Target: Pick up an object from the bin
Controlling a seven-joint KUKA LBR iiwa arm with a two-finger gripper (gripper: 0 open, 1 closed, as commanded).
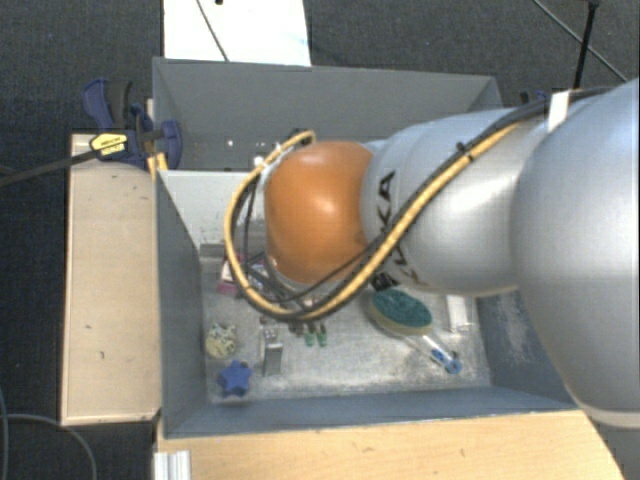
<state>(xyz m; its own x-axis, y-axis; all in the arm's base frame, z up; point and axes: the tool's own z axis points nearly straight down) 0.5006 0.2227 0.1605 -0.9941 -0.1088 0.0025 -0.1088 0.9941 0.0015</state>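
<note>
Silver-grey arm casing (520, 198), nearest the lens, is listed first. It reaches in from the right and ends in a rounded orange wrist cover (315, 208), which is taken as the landmark for every entry.

Gripper (297, 324): dark parts are seen just under the orange cover, low over the floor. Whether it is apart or together cannot be told, and nothing is seen held.

Nearest candidates: small green pieces (316, 338) just below the cover, and a small grey metal piece (271, 354) below and slightly left. Which one is meant is not settled.

Others:
- Below-left: a crumpled yellowish lump (220, 341) and a blue star-shaped piece (235, 378).
- Left: a pink scrap (228, 284).
- Below-right: a teal round brush head (400, 309) and a white-and-blue pen-like stick (441, 354).

Handling: a straight descent is advised, centred on one piece, with closing only once that piece is flanked.

Room: inside the grey metal bin (330, 98), open floor is noted below the cover. The left wall stands near the lump and the star. A vertical lift is judged clear.
</note>
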